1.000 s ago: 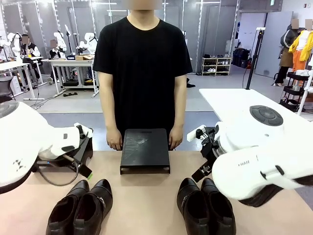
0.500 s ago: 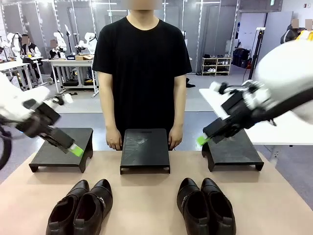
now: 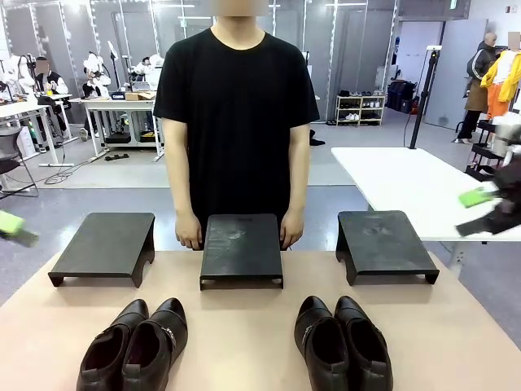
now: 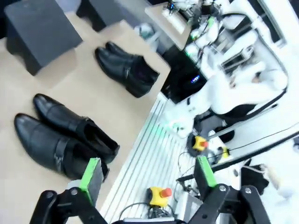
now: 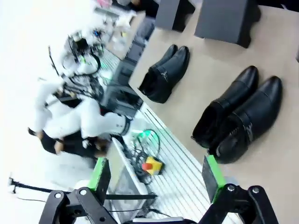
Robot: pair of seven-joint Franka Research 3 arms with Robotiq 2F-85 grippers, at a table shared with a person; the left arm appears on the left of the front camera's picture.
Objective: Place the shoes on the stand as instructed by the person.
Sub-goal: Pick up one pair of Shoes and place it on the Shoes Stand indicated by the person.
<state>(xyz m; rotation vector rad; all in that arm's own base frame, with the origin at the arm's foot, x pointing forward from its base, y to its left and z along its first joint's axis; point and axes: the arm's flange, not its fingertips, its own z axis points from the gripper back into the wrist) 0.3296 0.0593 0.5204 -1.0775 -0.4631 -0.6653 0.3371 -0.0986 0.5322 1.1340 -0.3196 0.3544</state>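
The person stands at the far side of the table, hands resting at the far corners of the middle stand. The left stand and right stand sit on either side of it, apart from it, all three in a row along the far edge with nothing on top. Both pairs of shoes lie on the near part of the table, toes pointing toward the stands. The left pair lies before the gap between the left and middle stands. The right pair lies before the gap between the middle and right stands. In each pair the two shoes lie side by side, touching. The left gripper is up off the table's left side, jaws wide apart with nothing between them; below it in the wrist view lies the left pair. The right gripper is up off the right side, jaws also wide apart and holding nothing, to the right of the right pair.
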